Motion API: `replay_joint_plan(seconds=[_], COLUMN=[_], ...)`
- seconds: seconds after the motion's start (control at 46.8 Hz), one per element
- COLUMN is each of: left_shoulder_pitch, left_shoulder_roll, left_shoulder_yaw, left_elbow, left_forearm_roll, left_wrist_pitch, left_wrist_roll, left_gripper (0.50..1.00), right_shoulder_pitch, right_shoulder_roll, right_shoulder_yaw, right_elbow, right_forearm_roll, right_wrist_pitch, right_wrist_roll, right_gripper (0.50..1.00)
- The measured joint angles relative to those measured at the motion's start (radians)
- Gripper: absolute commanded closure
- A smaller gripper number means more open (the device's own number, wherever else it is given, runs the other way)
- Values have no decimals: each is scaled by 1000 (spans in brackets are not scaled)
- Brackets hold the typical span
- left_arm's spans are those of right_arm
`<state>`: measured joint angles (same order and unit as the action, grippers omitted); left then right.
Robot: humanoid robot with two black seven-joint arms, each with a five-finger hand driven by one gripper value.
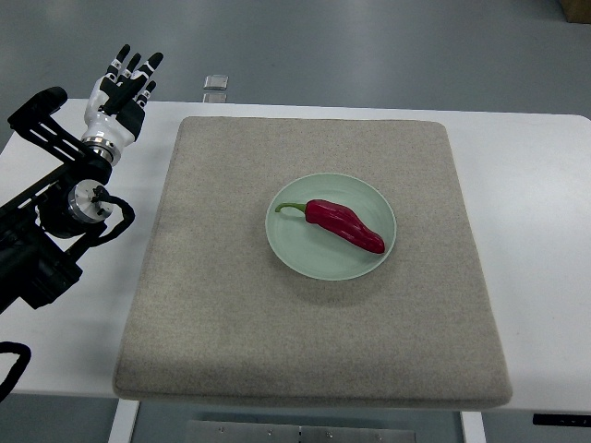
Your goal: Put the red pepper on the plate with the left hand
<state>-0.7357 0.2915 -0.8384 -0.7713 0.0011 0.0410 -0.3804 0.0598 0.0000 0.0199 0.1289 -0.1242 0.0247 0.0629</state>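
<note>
Red pepper [343, 224] lies diagonally across the pale green plate [369, 263], stem toward the left rim, the plate itself sitting near the centre of a grey felt mat [231, 323] on the white table [536, 185]. Left hand [120, 92] hovers at the table's far left corner, well apart from the plate, fingers extended and holding nothing. Judged from this layout, placement is complete, the hand being parked clear of the plate.
</note>
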Motion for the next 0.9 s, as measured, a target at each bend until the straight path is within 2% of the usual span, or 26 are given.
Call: replay_joint_plan(seconds=[0.897], left_shoulder_pitch=[19], left_shoulder_roll=[0], left_shoulder_yaw=[-6], left_elbow=[-3], left_forearm_roll=[-79], left_wrist_pitch=[-71], left_wrist_roll=[1], left_gripper=[504], right_shoulder_pitch=[8], right_shoulder_roll=[0], right_shoulder_yaw=[0], right_elbow=[1], right_forearm_roll=[-6], right_wrist_pitch=[8], right_wrist_roll=[0], right_gripper=[572])
